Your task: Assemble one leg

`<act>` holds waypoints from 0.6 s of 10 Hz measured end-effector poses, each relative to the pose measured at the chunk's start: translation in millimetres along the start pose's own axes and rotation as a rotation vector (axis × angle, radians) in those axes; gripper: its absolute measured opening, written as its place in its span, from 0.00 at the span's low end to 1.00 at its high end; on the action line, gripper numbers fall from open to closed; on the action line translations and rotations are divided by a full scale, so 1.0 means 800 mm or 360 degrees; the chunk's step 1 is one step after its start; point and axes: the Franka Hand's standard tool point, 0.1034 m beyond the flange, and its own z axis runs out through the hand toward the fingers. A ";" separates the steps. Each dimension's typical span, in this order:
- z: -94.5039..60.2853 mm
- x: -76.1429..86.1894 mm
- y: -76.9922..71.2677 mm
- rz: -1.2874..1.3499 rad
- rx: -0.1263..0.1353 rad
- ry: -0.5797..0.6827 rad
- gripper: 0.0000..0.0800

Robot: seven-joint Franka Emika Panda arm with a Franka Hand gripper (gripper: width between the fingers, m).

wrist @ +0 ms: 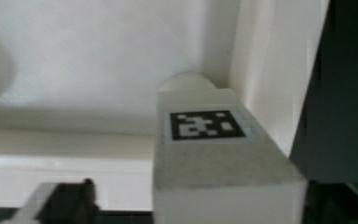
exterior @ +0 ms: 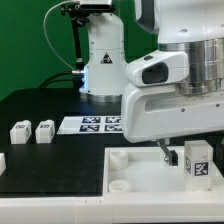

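A white leg (exterior: pixel 197 159) with a black-and-white tag stands upright in the near right corner of the large white tray (exterior: pixel 135 178) on the exterior view's right. My gripper (exterior: pixel 184 155) is low over it, with the leg between the fingers. In the wrist view the leg (wrist: pixel 206 140) stands between the jaws of my gripper (wrist: pixel 202 205). One dark finger (wrist: pixel 66 200) stands apart from the leg with a strip of tray (wrist: pixel 87 100) showing between them. The jaws look open around the leg.
Two more look-alike legs (exterior: pixel 18 131) (exterior: pixel 43 131) stand on the black table at the exterior view's left. The marker board (exterior: pixel 92 124) lies behind the tray. The arm's base (exterior: pixel 100 60) stands at the back. Another white piece (exterior: pixel 2 160) shows at the left edge.
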 end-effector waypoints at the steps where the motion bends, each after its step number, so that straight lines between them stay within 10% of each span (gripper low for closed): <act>1: 0.000 0.000 -0.003 0.0230 0.0016 -0.0001 0.66; 3: 0.000 0.000 0.000 0.0554 0.0015 -0.0004 0.37; 6: 0.001 -0.001 0.003 0.1357 0.0010 0.0013 0.37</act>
